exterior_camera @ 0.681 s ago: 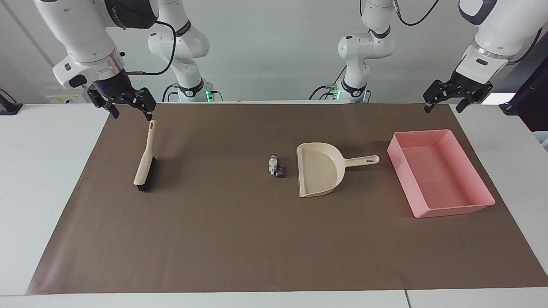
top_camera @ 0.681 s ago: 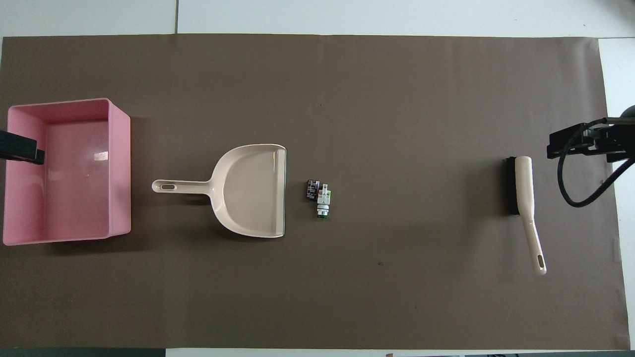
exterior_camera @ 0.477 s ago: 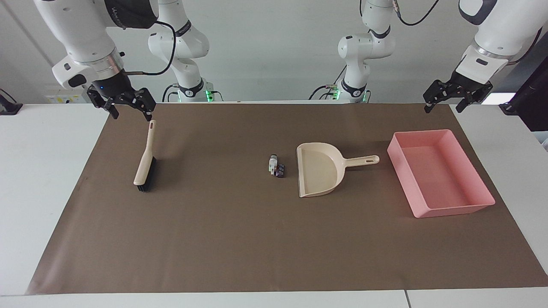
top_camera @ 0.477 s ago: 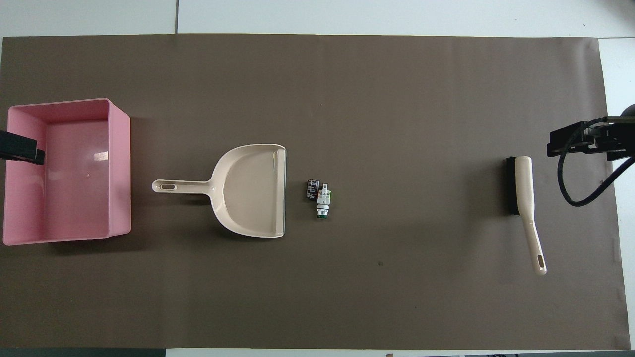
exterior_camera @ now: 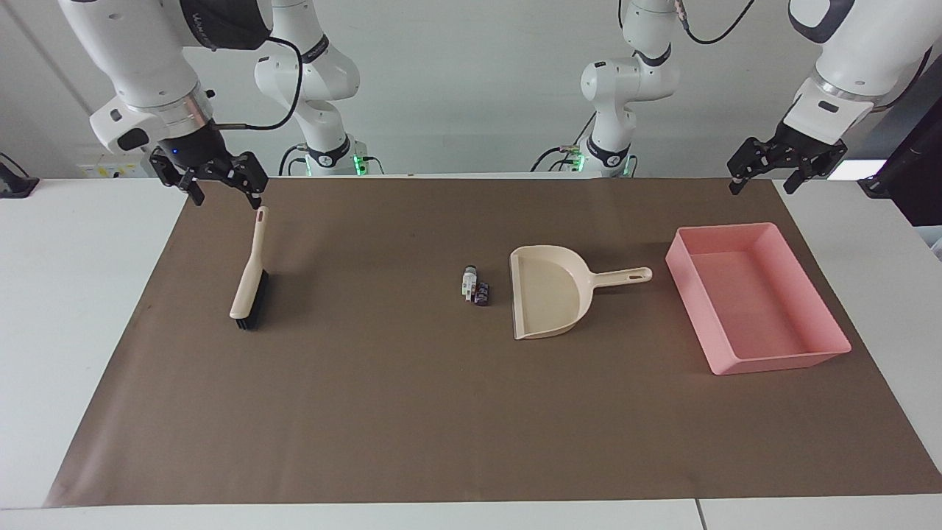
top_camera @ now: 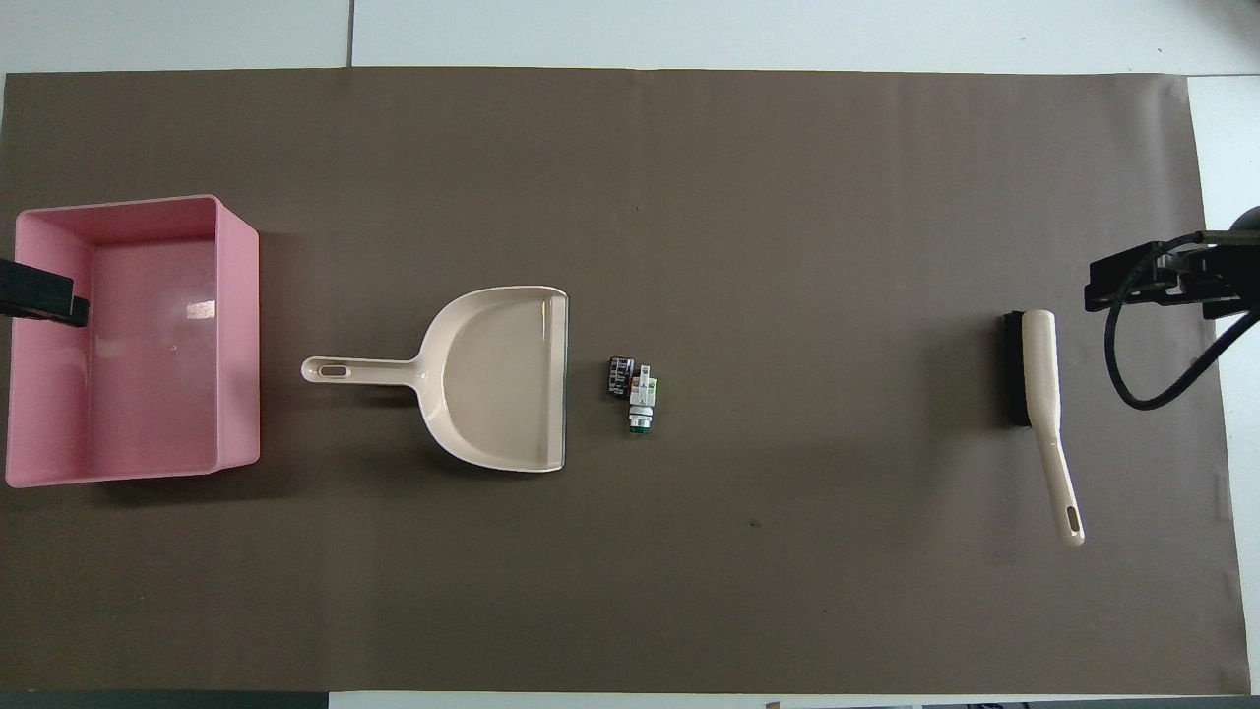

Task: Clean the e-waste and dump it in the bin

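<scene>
Both grippers spread, holding nothing: right gripper (exterior_camera: pixel 222 187) near brush (exterior_camera: pixel 250 272) head, left gripper (exterior_camera: pixel 762 177) w/ only one finger showing overhead, prob.

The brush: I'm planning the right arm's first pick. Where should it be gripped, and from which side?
Probably the brush handle's slim beige neck, from straight above, fingers across its width. It lies flat on the mat, handle end toward the robots, head end nearer the open right gripper; the bristled head looks bulkier.

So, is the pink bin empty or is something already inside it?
Empty. The pink bin shows only its bare floor, and the e-waste lies on the mat beside the dustpan.
</scene>
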Controlling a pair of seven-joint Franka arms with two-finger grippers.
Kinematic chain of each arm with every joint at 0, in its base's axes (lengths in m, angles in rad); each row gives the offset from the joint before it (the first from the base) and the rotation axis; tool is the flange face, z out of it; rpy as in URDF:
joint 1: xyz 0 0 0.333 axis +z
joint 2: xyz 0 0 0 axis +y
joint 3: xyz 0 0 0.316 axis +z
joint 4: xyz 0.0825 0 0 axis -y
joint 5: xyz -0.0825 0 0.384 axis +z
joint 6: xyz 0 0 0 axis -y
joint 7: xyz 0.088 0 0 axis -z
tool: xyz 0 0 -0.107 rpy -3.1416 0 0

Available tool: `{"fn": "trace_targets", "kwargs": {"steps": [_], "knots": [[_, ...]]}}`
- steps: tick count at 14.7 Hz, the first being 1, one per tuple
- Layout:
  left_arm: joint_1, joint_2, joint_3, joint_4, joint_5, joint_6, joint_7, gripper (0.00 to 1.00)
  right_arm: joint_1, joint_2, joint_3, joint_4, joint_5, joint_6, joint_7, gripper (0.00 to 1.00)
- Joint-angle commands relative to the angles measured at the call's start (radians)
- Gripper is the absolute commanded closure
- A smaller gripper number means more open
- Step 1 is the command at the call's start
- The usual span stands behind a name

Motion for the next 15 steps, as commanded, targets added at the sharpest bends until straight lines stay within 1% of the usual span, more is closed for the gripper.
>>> {"fn": "trace_targets", "kwargs": {"steps": [1, 3, 4, 5, 6, 8, 10, 12, 13, 15], "knots": [[0.006, -0.002, -0.003, 0.002, -0.007, -0.013, -0.006, 0.0, 0.002, -0.023, 0.001, -0.035, 0.0, 0.014, 0.01, 0.01], [0.007, -0.002, -0.003, 0.002, -0.007, -0.013, -0.006, 0.0, 0.002, -0.025, 0.0, -0.041, 0.0, 0.014, 0.008, 0.01], [0.006, -0.002, -0.003, 0.002, -0.007, -0.014, -0.004, 0.0, -0.004, -0.034, 0.0, -0.064, 0.001, 0.014, 0.007, 0.01], [0.006, -0.004, -0.005, 0.0, -0.007, -0.017, -0.006, 0.0, -0.009, -0.06, -0.002, -0.111, 0.001, 0.018, -0.012, 0.01], [0.0, -0.004, -0.005, -0.003, -0.007, -0.007, 0.0, 0.0, -0.014, -0.093, -0.006, -0.192, 0.001, 0.066, -0.039, 0.01], [-0.006, -0.002, -0.008, -0.003, -0.007, 0.03, 0.037, 0.01, -0.059, -0.162, -0.011, -0.384, 0.0, 0.226, -0.1, 0.01], [-0.017, -0.013, -0.012, -0.038, -0.009, 0.081, 0.22, 0.01, -0.087, -0.193, -0.011, -0.527, 0.001, 0.325, -0.148, 0.01], [-0.042, -0.031, -0.014, -0.084, -0.01, 0.121, 0.407, 0.01, -0.113, -0.186, -0.012, -0.601, 0.0, 0.366, -0.164, 0.01], [-0.052, -0.048, -0.014, -0.126, -0.01, 0.157, 0.501, 0.02, -0.136, -0.183, -0.012, -0.648, 0.0, 0.408, -0.188, 0.01], [-0.071, -0.096, -0.014, -0.237, -0.01, 0.251, 0.703, 0.01, -0.185, -0.183, -0.012, -0.768, 0.001, 0.538, -0.255, 0.01]]}}
